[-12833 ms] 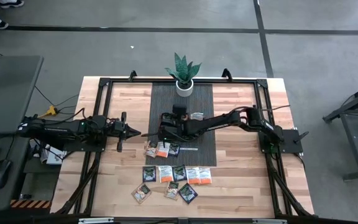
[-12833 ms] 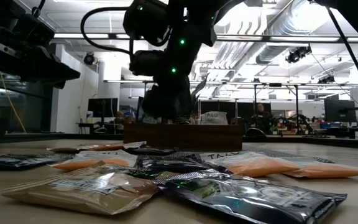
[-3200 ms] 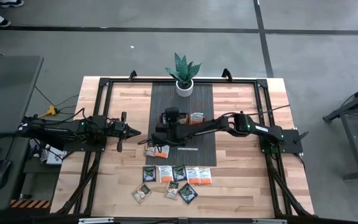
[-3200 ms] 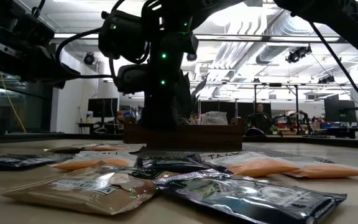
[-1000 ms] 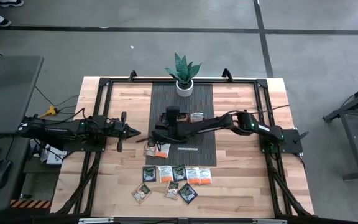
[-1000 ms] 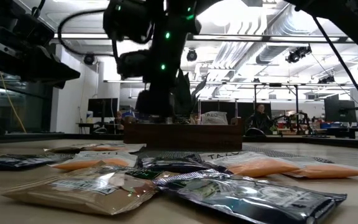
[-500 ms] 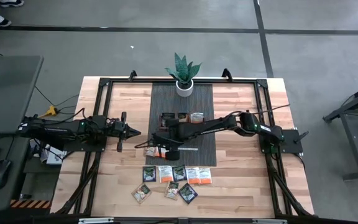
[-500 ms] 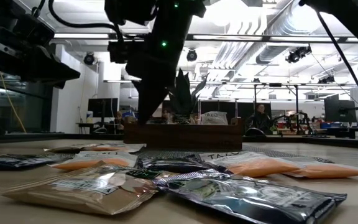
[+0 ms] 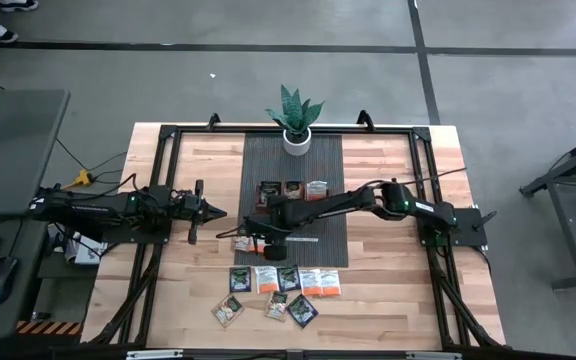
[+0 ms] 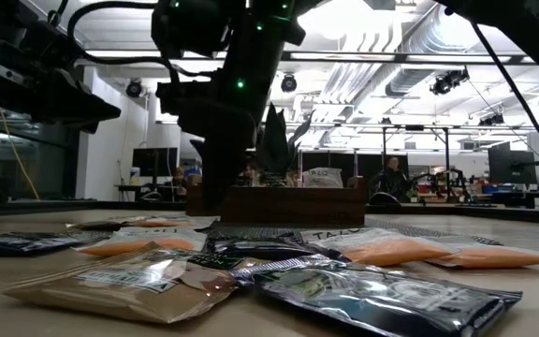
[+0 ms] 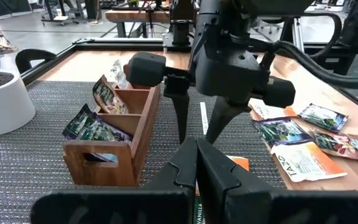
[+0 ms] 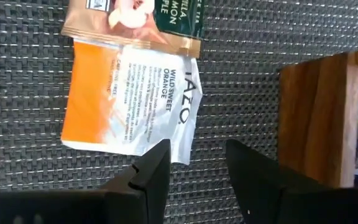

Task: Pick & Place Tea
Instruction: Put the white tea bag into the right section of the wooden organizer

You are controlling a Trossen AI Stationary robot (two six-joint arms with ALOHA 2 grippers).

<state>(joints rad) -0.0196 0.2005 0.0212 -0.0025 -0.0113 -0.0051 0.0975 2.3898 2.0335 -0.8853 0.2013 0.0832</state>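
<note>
An orange-and-white tea packet lies flat on the dark mesh mat, with a tan-and-dark packet overlapping its edge. My right gripper hangs open just above the orange packet's corner, fingers pointing down, beside the wooden tray. The left wrist view shows those fingers clear of the mat. The tray holds upright packets. More tea packets lie near the table's front edge. My left gripper waits shut at the left.
A potted plant stands at the mat's far end, behind the tray. A black frame runs round the table. Bare wood lies to the right of the mat.
My right gripper has moved from above the tray toward the table's near edge and come down over the orange-and-white packet on the mat. Its fingers have opened. The dark packet beside the orange-and-white one is gone from the mat; the other packets have not moved.
</note>
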